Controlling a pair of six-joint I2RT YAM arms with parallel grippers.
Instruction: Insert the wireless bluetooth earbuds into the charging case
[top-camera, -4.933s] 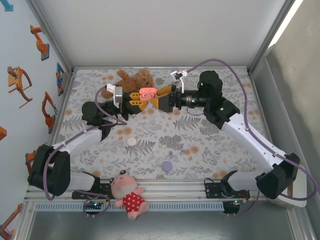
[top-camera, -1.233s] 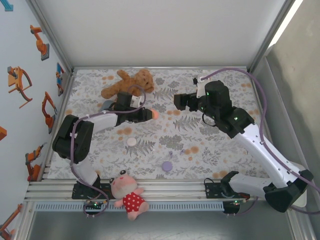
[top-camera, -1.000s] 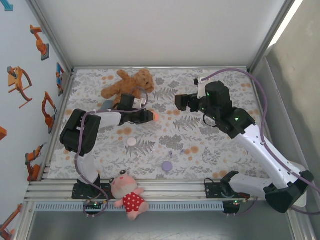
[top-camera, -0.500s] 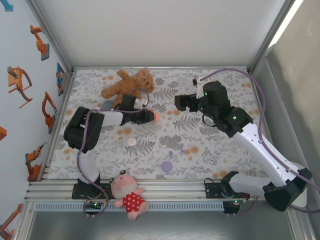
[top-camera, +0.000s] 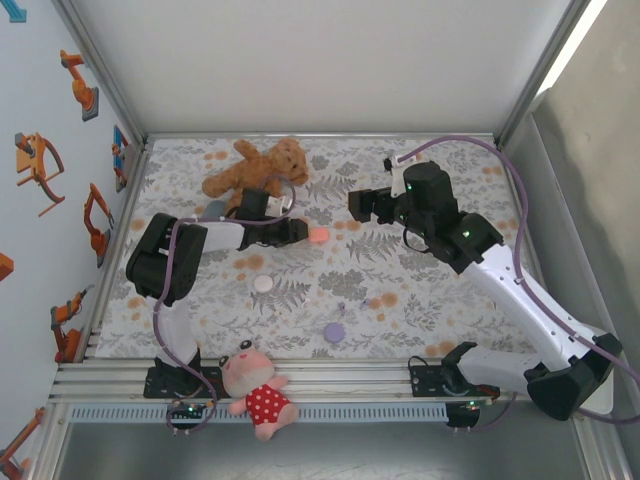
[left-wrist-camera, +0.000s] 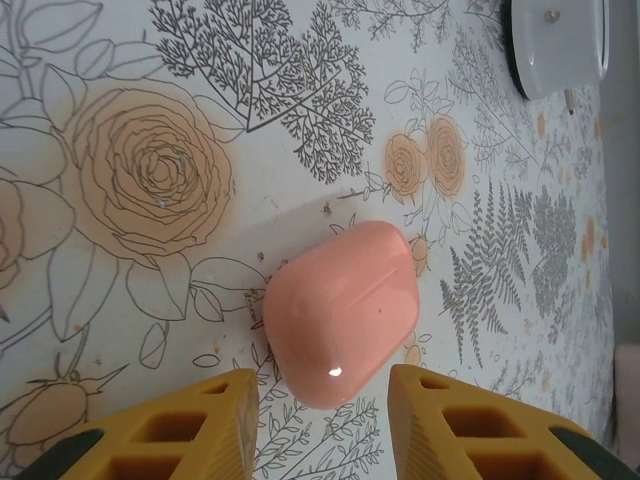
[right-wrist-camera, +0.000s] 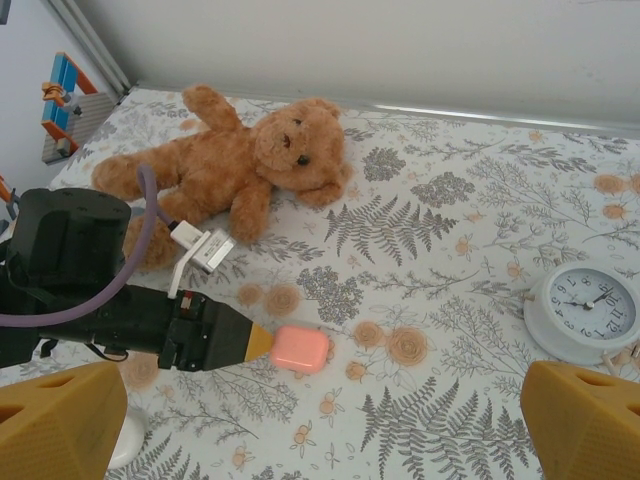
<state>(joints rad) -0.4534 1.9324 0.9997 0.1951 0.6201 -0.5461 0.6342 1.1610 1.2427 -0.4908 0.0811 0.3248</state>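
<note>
A closed pink charging case (left-wrist-camera: 340, 310) lies on the flowered cloth, and its inside is hidden. My left gripper (left-wrist-camera: 320, 385) is open, low over the cloth. Its yellow fingers (left-wrist-camera: 200, 420) flank the case's near end with a gap on each side. From above, the pink case (top-camera: 318, 236) sits just right of the left gripper (top-camera: 302, 233). My right gripper (top-camera: 354, 204) hangs open a little farther right, with nothing between its fingers (right-wrist-camera: 60, 420); it looks down on the case (right-wrist-camera: 300, 348). A tiny purple earbud (top-camera: 341, 306) lies near a purple case (top-camera: 334, 332).
A brown teddy bear (top-camera: 255, 165) lies behind the left gripper. A white clock (right-wrist-camera: 588, 310) sits on the cloth right of the pink case. A small white round object (top-camera: 263, 284) lies mid-left. A pink doll (top-camera: 255, 385) rests at the table's near edge.
My left gripper's jaws have parted and let go of the pink case, which now rests on the cloth just ahead of the fingertips. The right arm has moved aside and lower.
</note>
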